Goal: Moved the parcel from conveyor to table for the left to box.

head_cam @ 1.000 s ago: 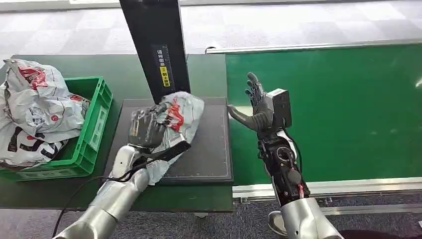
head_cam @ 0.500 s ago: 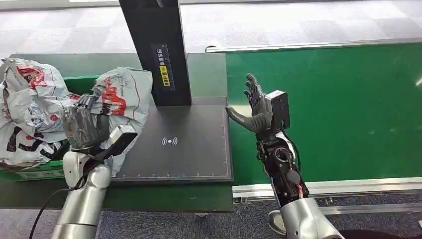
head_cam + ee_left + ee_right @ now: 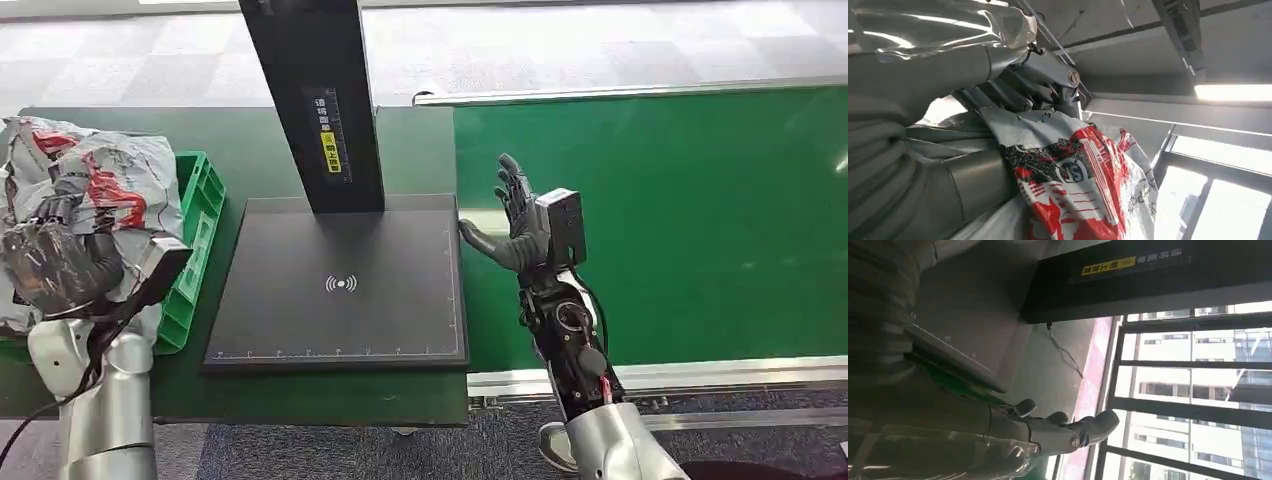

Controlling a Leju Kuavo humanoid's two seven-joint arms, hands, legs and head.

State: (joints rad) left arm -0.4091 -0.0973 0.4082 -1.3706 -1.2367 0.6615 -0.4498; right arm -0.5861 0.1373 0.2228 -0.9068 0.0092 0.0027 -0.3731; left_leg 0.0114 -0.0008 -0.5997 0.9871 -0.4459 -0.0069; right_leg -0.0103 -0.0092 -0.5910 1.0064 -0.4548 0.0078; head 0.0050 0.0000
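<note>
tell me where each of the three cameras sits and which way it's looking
Head view: high on the body, looking forward and down at the black pad, green crate and conveyor; both silver arms show.
Left wrist view: behind the left hand, looking up at the ceiling past the parcel it holds.
Right wrist view: behind the right hand, looking across the pad's edge toward windows.
Shared: head and left wrist views both show the parcel; head and right wrist both show the pad.

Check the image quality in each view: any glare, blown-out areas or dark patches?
Head view: evenly lit and sharp, only faint sheen on the green conveyor. Left wrist view: ceiling light and window blown out white, glare on the parcel. Right wrist view: backlit by bright windows, so the right hand looks dark.
</note>
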